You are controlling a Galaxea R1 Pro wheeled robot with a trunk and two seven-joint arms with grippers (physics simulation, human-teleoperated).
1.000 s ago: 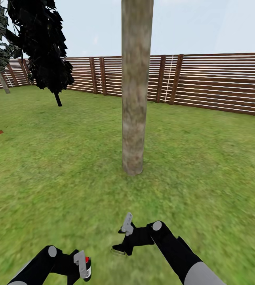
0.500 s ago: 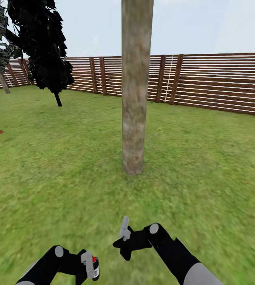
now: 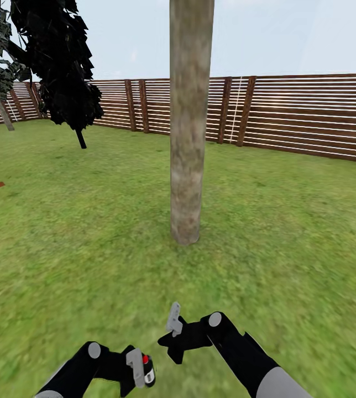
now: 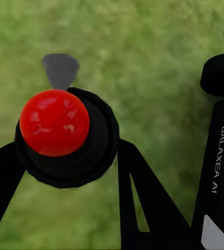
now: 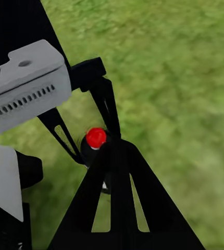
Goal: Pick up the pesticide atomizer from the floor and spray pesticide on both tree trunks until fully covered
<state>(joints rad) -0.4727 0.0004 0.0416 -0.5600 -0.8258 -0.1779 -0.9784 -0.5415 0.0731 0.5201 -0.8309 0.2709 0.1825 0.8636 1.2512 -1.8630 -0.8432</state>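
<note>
A dark spray bottle [image 3: 147,370] with a red top is held between the fingers of the left gripper [image 3: 139,371], low over the lawn [image 3: 288,232]. In the left wrist view the bottle [image 4: 65,136] is seen from above as a round black body with a glossy red cap; its label and trigger are hidden at this angle. In the right wrist view the bottle [image 5: 95,143] is partly covered by dark gripper fingers.

The right gripper [image 3: 169,340] is held just beside the left one; whether it is open or closed cannot be told.

A thick, mottled grey-brown tree trunk [image 3: 189,121] is rooted in the grass ahead, its crown cut off by the frame. A brown slatted fence [image 3: 305,116] is seen behind it, and a dark-leaved tree [image 3: 62,61] to the left.
</note>
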